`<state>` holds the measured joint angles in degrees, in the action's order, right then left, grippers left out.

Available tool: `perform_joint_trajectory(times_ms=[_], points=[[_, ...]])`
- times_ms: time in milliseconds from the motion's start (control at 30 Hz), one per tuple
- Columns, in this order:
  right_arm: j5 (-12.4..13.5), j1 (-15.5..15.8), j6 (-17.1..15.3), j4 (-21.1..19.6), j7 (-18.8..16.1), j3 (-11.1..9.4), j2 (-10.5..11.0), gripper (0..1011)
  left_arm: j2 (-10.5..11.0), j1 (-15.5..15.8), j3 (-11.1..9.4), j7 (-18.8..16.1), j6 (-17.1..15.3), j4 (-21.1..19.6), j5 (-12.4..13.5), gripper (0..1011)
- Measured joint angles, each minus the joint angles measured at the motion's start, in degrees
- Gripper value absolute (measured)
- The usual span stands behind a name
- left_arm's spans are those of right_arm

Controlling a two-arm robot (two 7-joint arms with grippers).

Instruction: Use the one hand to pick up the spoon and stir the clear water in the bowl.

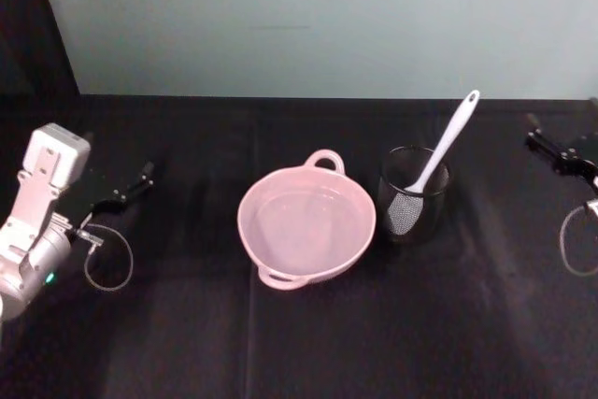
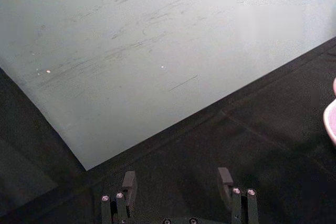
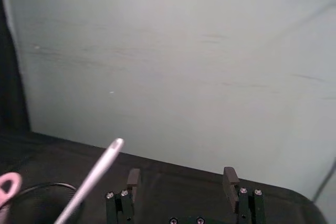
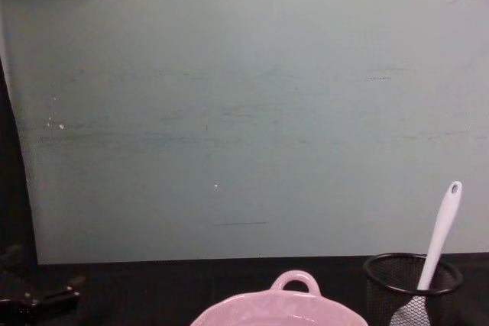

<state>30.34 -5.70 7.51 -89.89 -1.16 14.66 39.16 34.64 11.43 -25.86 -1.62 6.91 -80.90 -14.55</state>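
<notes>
My right hand [image 3: 182, 182] hangs with its fingers spread apart, holding nothing and touching nothing, out at the far right of the black counter [image 1: 308, 343] and well apart from the spoon [image 1: 439, 158]. My left hand [image 2: 178, 184] is likewise spread and empty, low at the counter's left side. The spoon stands tilted in the black mesh cup [image 1: 414, 195], its handle leaning back to the right. The pink bowl [image 1: 306, 228] sits just beside that cup, to its left.
</notes>
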Motion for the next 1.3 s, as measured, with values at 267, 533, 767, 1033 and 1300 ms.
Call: perform_joint_trajectory(times_ms=[267,533,767,1033,1300], points=[[-0.9,1.1,2.3,2.8,1.5,-1.7,-2.1,1002,0.0,0.0,0.0,0.0,0.0,0.0,0.0,1011],[-0.4,0.4,2.0,4.6,0.6,-2.4,-4.0,1002,0.0,0.0,0.0,0.0,0.0,0.0,0.0,1011],[-0.4,0.4,1.9,4.6,0.5,-2.3,-3.8,1002,0.0,0.0,0.0,0.0,0.0,0.0,0.0,1011],[-0.4,0.4,1.8,4.5,0.5,-2.1,-3.7,1003,0.0,0.0,0.0,0.0,0.0,0.0,0.0,1011],[-0.4,0.4,1.8,4.4,0.5,-2.1,-3.6,1003,0.0,0.0,0.0,0.0,0.0,0.0,0.0,1011]])
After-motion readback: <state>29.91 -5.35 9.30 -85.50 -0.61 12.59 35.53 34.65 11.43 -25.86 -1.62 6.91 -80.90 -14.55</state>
